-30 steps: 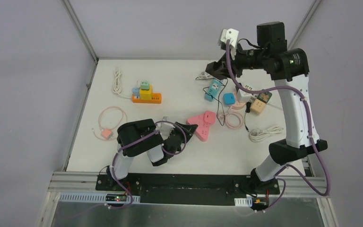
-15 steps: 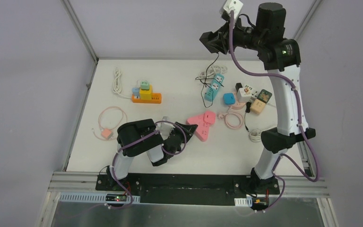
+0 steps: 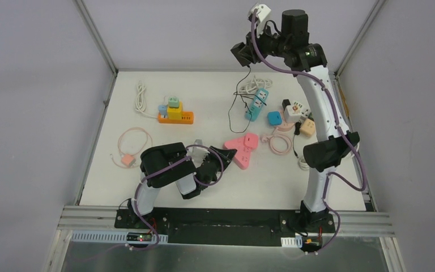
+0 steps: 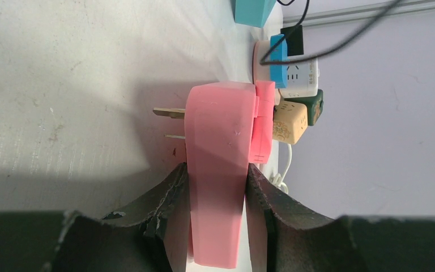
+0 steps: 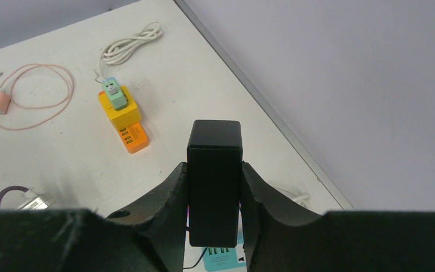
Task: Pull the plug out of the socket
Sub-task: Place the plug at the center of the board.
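Scuffed and faintly speckled in the left wrist view, the white table lies partly in shadow. It sits in a booth of plain pale lilac walls, with slanting metal posts at the far corners and an aluminium rail along the near edge where the arms are bolted.

Low over the near middle of the table, the left pincer is clenched on the pink socket block, one finger on each broad face. Two metal prongs jut from one side of the block, and a smaller pink piece is fitted against the other side.

The right arm stands tall, with the right pincer raised high above the table's far edge, in front of the back wall. It is grasping the black plug, which is clear of the table. A thin black cable hangs from there down towards the teal power strip.

Far left on the table lie an orange strip stacked with yellow and green cubes, a white coiled cable and a pink charger with a looped cord.
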Available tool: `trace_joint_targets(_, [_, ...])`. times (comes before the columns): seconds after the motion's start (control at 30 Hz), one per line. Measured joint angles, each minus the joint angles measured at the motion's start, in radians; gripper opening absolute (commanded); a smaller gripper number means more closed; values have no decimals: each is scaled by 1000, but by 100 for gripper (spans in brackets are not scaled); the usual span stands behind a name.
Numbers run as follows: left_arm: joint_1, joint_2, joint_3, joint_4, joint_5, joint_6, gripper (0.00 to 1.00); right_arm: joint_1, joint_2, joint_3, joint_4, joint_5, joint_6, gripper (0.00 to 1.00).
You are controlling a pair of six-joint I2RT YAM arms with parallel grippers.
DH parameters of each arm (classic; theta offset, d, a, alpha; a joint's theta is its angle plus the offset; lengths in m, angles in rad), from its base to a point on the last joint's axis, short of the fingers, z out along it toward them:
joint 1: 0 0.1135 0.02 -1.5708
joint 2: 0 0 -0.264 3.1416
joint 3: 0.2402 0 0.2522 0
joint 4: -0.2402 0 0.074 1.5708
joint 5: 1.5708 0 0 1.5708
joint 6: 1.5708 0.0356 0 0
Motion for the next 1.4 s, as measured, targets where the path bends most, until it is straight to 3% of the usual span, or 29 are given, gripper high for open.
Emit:
trace_joint_targets(0.53, [2,4,-11,27,-1,21,0,18,197,-356,351,304,156,0])
trace_joint_targets(1.07, [13,18,-36,75,3,22,0,11,390,-386,331,312,303,6])
trace_joint_targets(1.13, [13,18,-37,77,4,23,0,11,400,-386,321,311,309,56])
trace_joint_targets(1.2, [13,18,-39,78,6,23,0,9,403,-386,309,307,307,70])
trace_joint_targets(1.4, [13,18,-39,80,10,30,0,3,402,-385,279,275,299,87])
